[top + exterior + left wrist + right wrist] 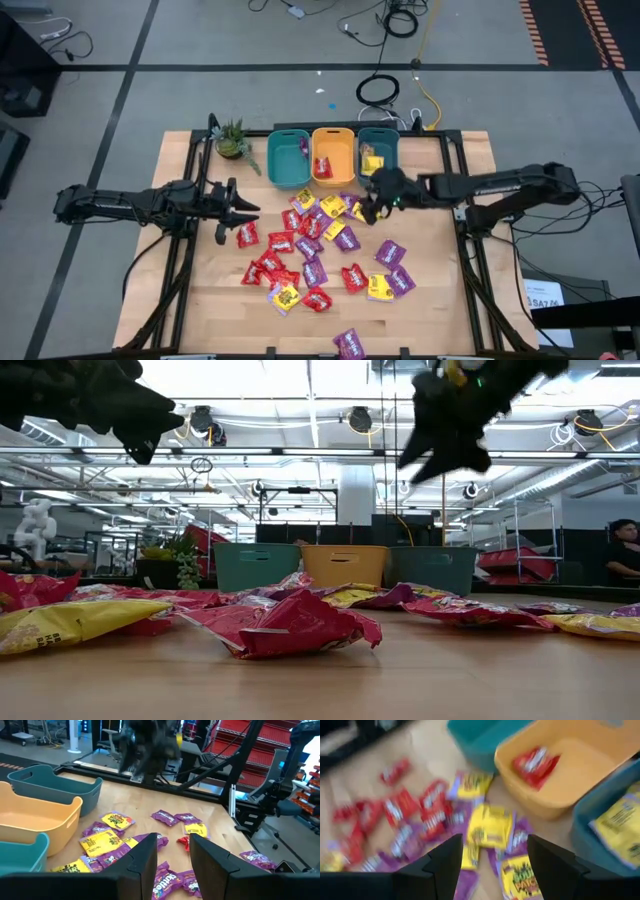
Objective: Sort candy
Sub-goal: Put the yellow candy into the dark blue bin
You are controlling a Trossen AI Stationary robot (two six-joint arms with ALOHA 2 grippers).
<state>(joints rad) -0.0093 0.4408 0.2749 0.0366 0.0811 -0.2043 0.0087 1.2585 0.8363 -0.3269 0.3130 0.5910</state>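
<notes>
Nearest you, the candy (320, 255) lies scattered over the table (440, 300) in red, purple and yellow packets, a lone purple one at the near edge. Your left gripper (232, 212) hangs above the pile's left side, fingers parted, holding nothing. Your right gripper (368, 207) hovers over the pile's far right, fingers (445, 862) apart and empty. Beyond stand three bins: left teal bin (288, 157), orange bin (333, 155), right teal bin (378, 150), each holding a packet or two.
</notes>
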